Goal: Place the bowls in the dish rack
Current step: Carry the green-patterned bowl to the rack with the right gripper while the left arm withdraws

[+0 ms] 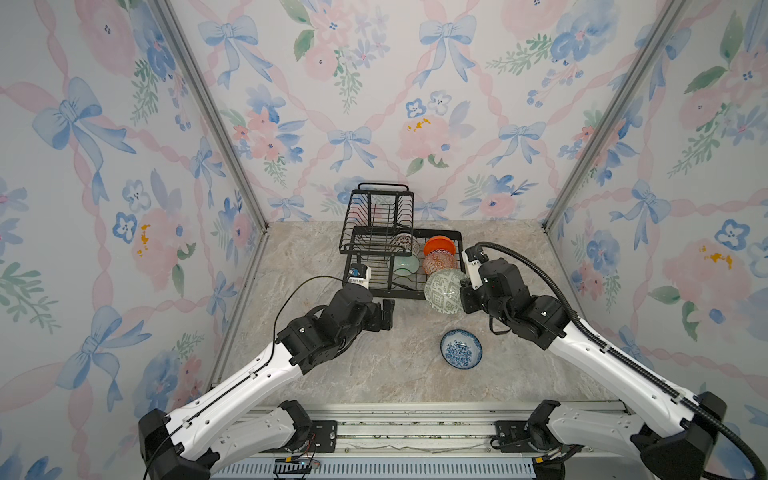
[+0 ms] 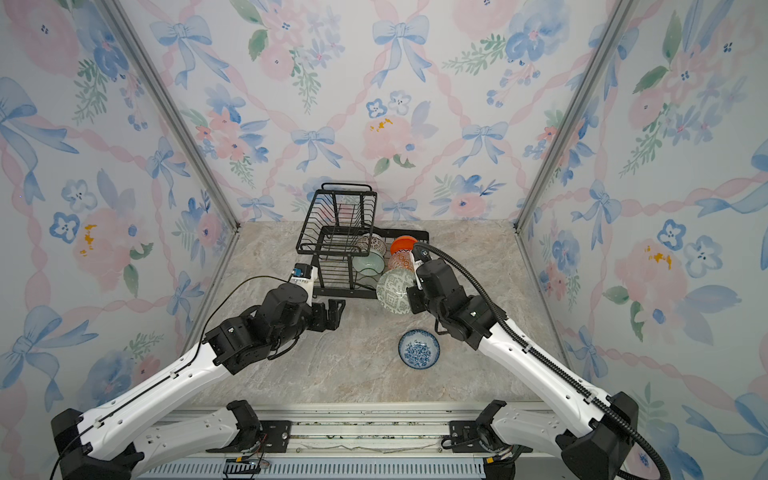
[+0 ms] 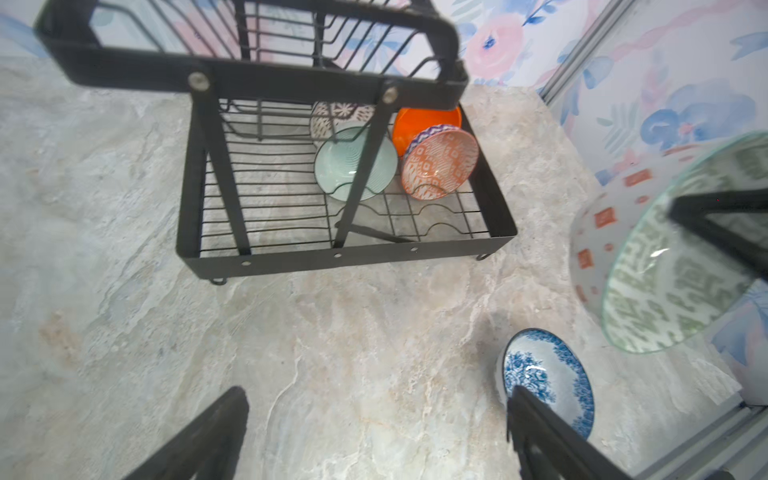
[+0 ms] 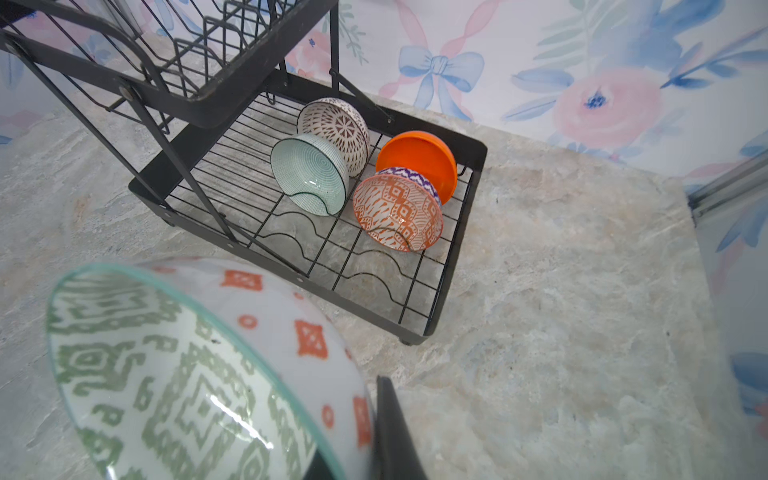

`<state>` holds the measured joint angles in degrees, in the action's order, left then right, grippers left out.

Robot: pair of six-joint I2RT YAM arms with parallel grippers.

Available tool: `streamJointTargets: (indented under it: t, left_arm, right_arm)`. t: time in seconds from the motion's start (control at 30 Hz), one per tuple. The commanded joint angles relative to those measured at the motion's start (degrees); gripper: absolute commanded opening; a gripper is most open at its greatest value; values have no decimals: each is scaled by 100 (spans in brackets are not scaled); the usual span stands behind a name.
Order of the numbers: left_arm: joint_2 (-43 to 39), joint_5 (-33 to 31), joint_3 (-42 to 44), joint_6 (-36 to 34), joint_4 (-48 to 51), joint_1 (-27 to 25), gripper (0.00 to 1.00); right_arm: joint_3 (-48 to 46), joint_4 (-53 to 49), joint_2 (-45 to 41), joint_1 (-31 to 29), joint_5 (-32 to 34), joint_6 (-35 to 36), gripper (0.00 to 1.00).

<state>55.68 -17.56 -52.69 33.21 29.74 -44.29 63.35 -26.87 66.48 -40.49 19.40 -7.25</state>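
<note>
The right gripper [image 1: 462, 293] pinches the rim of the green bowl [image 1: 444, 291]. One finger lies across the patterned inside, as the left wrist view shows, and the other presses the white outer wall with its orange marks. The bowl hangs clear of the bench [image 1: 374, 374], just off the front right corner of the rack [image 1: 374, 250]. In both top views it overlaps that corner. It is tipped on edge: the mouth faces up and toward the front edge, and the foot points down and back toward the rack.

The left gripper [image 1: 384, 314] is spread wide with nothing between its fingers. It hovers over bare bench just before the rack's front edge, left of the green bowl and apart from it.

The blue bowl [image 1: 461, 349] sits upright, mouth up, on the bench between the rack and the front edge. It is right of the middle, below the green bowl in both top views and well apart from both grippers.

The rack stands at the middle of the back edge. Four bowls stand on edge in the right back part of its lower tray. The mint bowl [image 4: 309, 174] is in front of the brown bowl [image 4: 336, 129]. Beside them, the orange-patterned bowl [image 4: 397, 212] is in front of the plain orange bowl [image 4: 419, 162]. The mouths of the mint and orange-patterned bowls face the front edge. The upper basket holds no bowls.
</note>
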Motion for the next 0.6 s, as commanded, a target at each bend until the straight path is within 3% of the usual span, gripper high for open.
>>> streamJointTargets:
  t: [0.0, 0.37, 0.57]
  left_arm:
    - [-288, 76, 250, 18, 224, 336, 98]
    - [-304, 744, 679, -512, 274, 1809, 98]
    - [-40, 1021, 649, -744, 243, 2479, 98]
  right_arm:
    - [-122, 1111, 94, 41, 322, 712, 0]
    - [-974, 3633, 782, 12, 422, 2242, 0]
    - [-884, 4289, 1514, 143, 256, 2555, 0]
